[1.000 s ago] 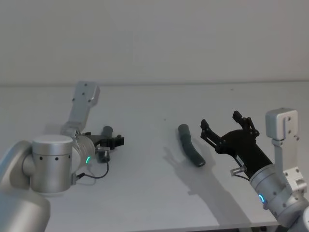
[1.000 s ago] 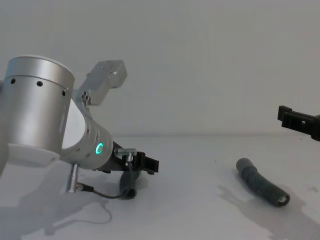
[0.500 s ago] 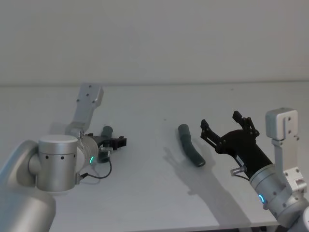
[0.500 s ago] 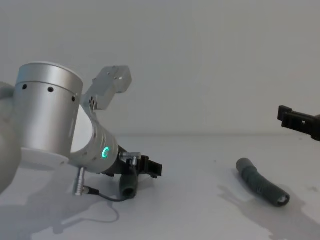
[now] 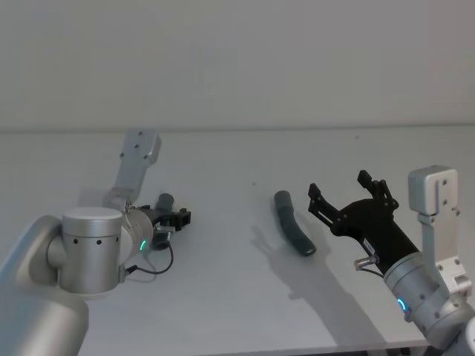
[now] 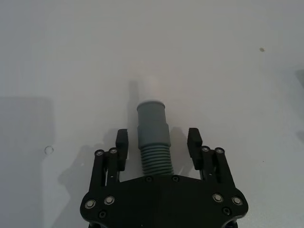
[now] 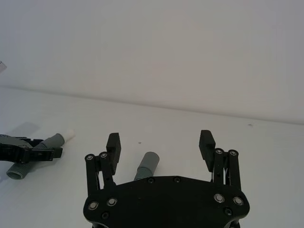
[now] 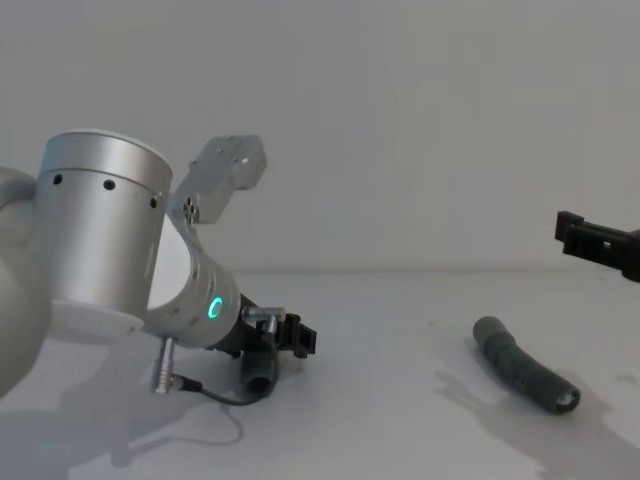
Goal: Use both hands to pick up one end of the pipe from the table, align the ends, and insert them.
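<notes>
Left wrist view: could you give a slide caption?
Open left gripper straddles the ribbed grey pipe piece lying on the white table.

One piece left (other piece right)

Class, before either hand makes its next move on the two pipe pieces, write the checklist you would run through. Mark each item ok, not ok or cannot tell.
1. Left hand open, with a finger on either side of the left pipe piece: ok.
2. Left hand closed on that piece: not ok; gaps show on both sides.
3. Right hand open: ok.
4. Right hand down at the right pipe piece: not ok; it hovers above the table, off to the piece's side.
5. Both pieces lying on the table: ok.
6. Pieces brought together for joining: not ok; they lie far apart.
</notes>
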